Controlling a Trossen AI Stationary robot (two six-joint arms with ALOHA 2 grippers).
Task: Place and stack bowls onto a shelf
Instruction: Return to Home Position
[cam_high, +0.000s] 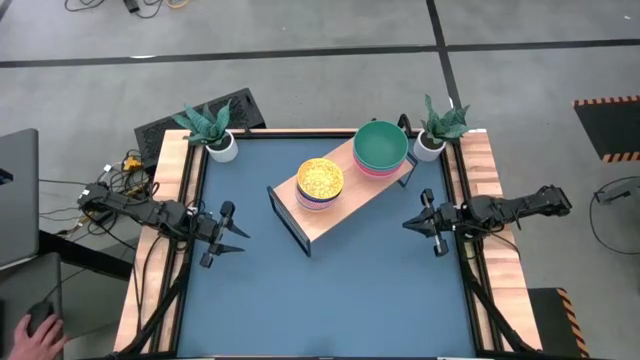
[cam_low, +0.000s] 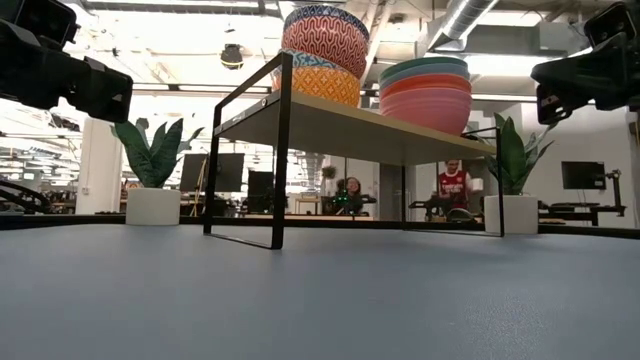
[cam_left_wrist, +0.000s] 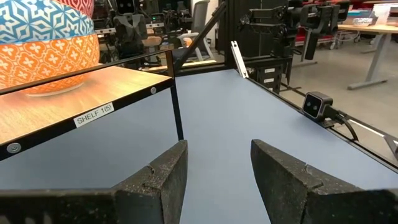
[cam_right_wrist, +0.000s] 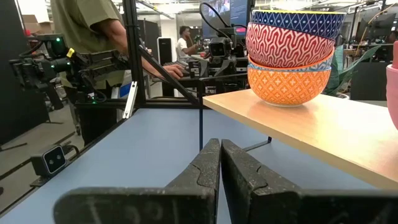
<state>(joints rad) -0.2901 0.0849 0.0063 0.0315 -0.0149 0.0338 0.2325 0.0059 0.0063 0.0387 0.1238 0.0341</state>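
Observation:
The light-wood shelf (cam_high: 340, 195) stands slantwise on its black frame in the table's far middle. On it sit two stacks: small patterned bowls (cam_high: 320, 183), orange at the bottom (cam_right_wrist: 287, 84), and large plain bowls, teal on pink (cam_high: 380, 148). My left gripper (cam_high: 232, 239) hovers open near the table's left edge, pointing at the shelf (cam_left_wrist: 93, 106). My right gripper (cam_high: 420, 224) hovers shut near the right edge, also facing the shelf (cam_right_wrist: 323, 134). Neither holds anything.
Two small white plant pots stand at the far corners (cam_high: 222, 146) (cam_high: 430, 146). Wooden side rails (cam_high: 170, 190) run along the blue tabletop. The blue surface nearer than the shelf (cam_high: 330, 300) is bare. People show in the room beyond the table.

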